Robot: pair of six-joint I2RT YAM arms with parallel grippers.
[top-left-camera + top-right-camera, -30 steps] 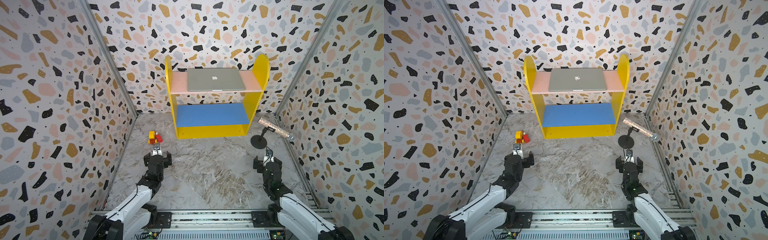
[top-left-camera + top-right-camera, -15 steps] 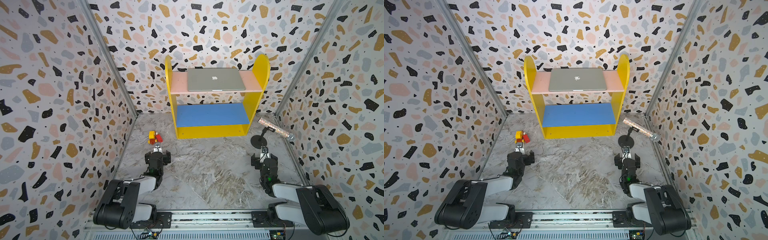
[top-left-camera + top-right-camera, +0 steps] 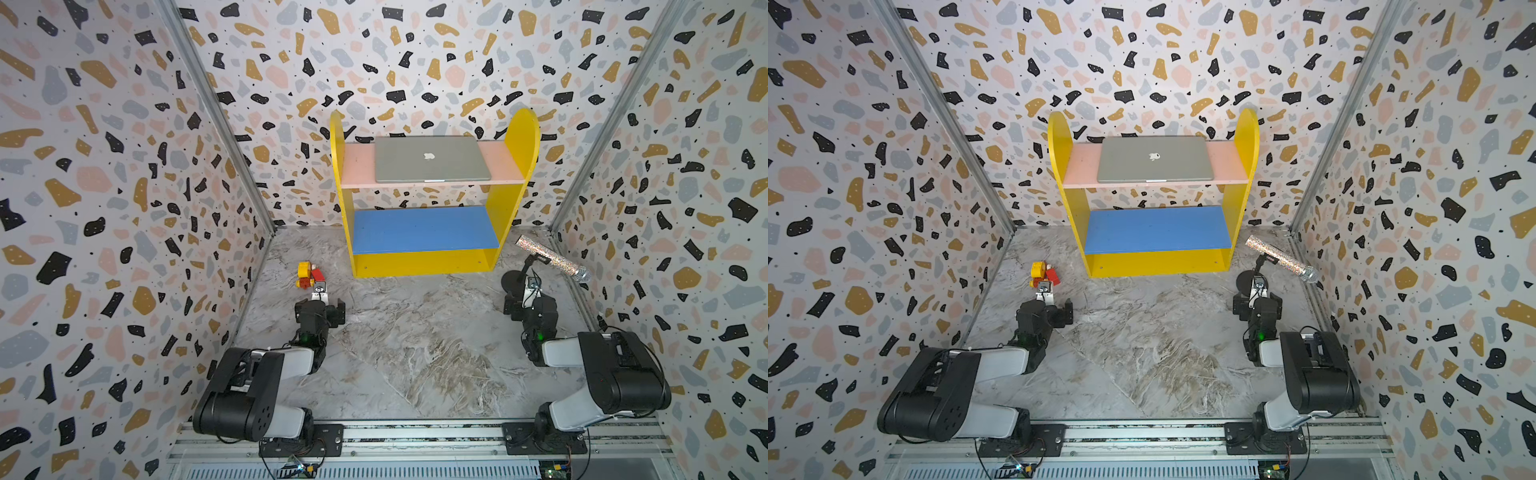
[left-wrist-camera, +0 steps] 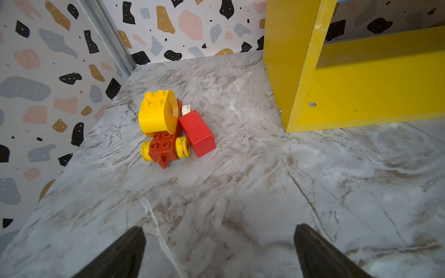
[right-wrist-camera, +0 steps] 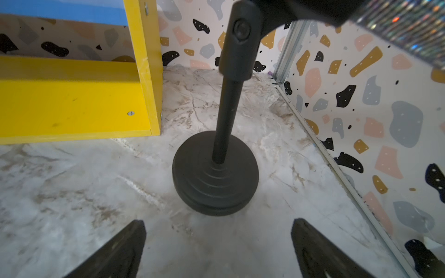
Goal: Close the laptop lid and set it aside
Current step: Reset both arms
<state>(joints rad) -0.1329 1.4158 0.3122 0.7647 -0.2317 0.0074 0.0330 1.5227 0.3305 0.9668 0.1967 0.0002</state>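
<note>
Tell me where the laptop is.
In both top views the laptop lies closed on the pink upper board of the yellow shelf unit at the back wall, centred, above the blue board.

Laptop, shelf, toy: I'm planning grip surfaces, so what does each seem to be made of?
Laptop: probably metal, going by the matte silver-grey lid with a pale logo.
Shelf: looks like painted wood or board. It has smooth yellow sides, visible screw heads, worn paint at the edges, and pink and blue boards.
Toy: moulded plastic bricks, glossy red and yellow, with studs.
</note>
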